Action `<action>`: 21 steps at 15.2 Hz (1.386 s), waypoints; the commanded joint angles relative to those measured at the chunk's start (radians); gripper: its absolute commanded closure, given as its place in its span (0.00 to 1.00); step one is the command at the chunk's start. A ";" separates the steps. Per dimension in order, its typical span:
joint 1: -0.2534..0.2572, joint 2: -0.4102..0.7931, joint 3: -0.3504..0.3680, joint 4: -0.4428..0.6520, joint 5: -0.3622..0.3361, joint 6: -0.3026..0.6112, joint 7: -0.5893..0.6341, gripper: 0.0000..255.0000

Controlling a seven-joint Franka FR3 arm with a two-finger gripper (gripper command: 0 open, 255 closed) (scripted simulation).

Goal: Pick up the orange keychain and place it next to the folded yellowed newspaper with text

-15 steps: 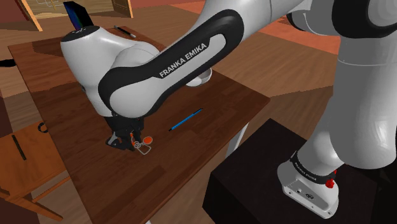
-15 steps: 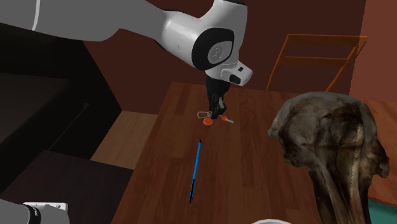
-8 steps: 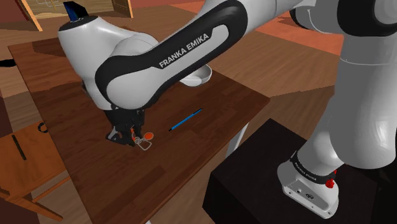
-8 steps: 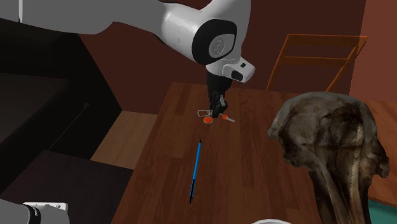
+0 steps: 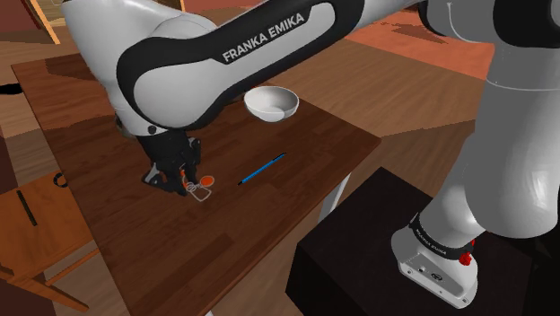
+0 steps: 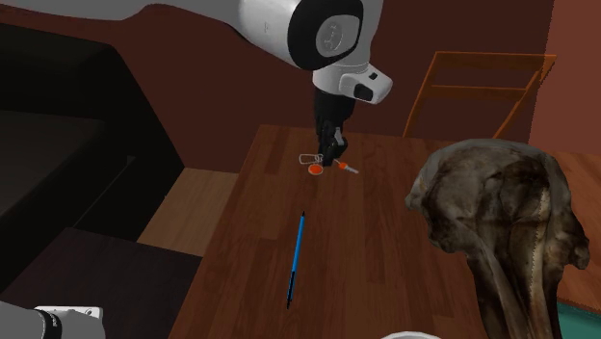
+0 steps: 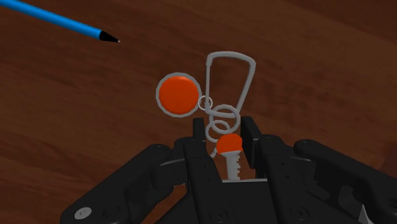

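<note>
The keychain (image 7: 178, 94) has an orange disc, silver rings, a grey carabiner and a small orange-headed key. My black gripper (image 7: 228, 145) is shut on the key, and the disc and carabiner hang out beyond the fingertips over the brown wooden table (image 7: 76, 127). In the shoulder view the gripper (image 5: 182, 178) is low over the table's middle, with the keychain (image 5: 205, 182) at its tip. From the second exterior view, the gripper (image 6: 332, 154) points down and the keychain (image 6: 316, 169) dangles just above the table (image 6: 385, 250).
A blue pen (image 5: 261, 168) (image 6: 297, 260) (image 7: 60, 17) lies close by the keychain. A white bowl (image 5: 271, 102) stands at the table's far side. A brownish mottled object (image 6: 501, 221) stands near the second exterior camera. A wooden chair (image 6: 477, 91) is behind the table.
The arm has risen, taking the gripper and the keychain a little up off the table. The gripper has stayed shut on the key. The pen has not moved.
</note>
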 commanded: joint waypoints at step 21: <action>-0.205 -0.049 -0.092 0.061 0.033 -0.085 -0.317 1.00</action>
